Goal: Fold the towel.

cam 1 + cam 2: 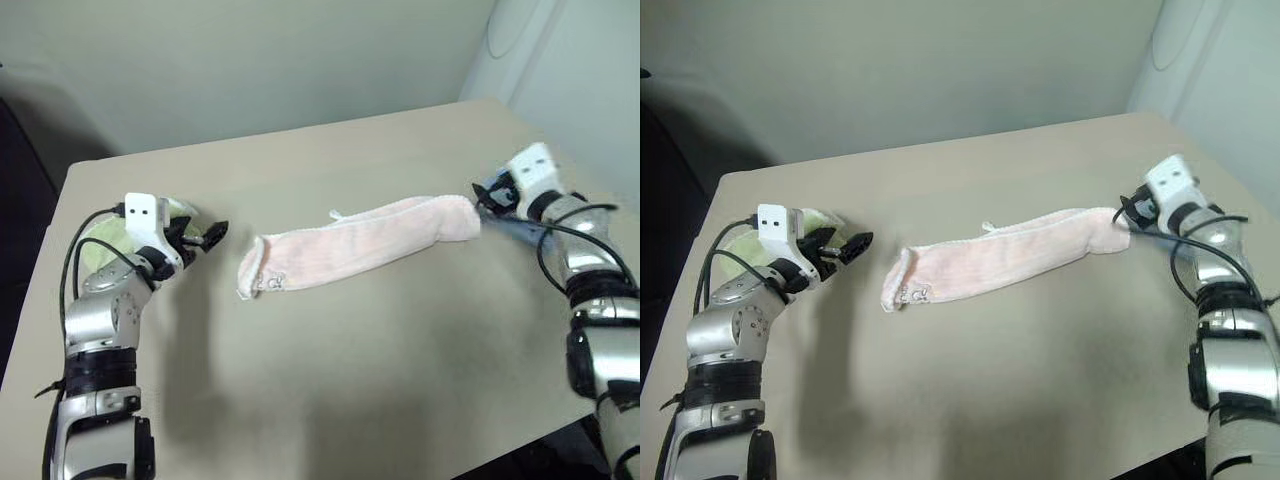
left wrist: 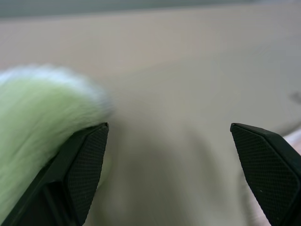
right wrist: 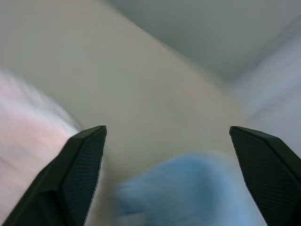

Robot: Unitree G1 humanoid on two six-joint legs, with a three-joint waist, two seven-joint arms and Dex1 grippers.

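Beige counter [image 1: 400, 330] seen from above, with three cloths. At far left, a light green cloth [image 1: 100, 245] lies beside the left gripper [image 1: 200, 240], whose jaws stand wide apart and hold nothing; in the left wrist view the green cloth [image 2: 42, 127] sits against one finger [image 2: 84, 174], while bare counter shows between the two. At centre, the towel [image 1: 360, 248], pale pink, lies as a long narrow band slanting across the counter, its small dark embroidered mark [image 1: 272, 282] at the end nearer the left gripper. At right, the right gripper [image 1: 1127, 212] is just beside the towel's far end, jaws wide apart and empty. The right wrist view shows a small light blue cloth [image 3: 197, 193] between the fingers, the towel [image 3: 28, 141] to one side.
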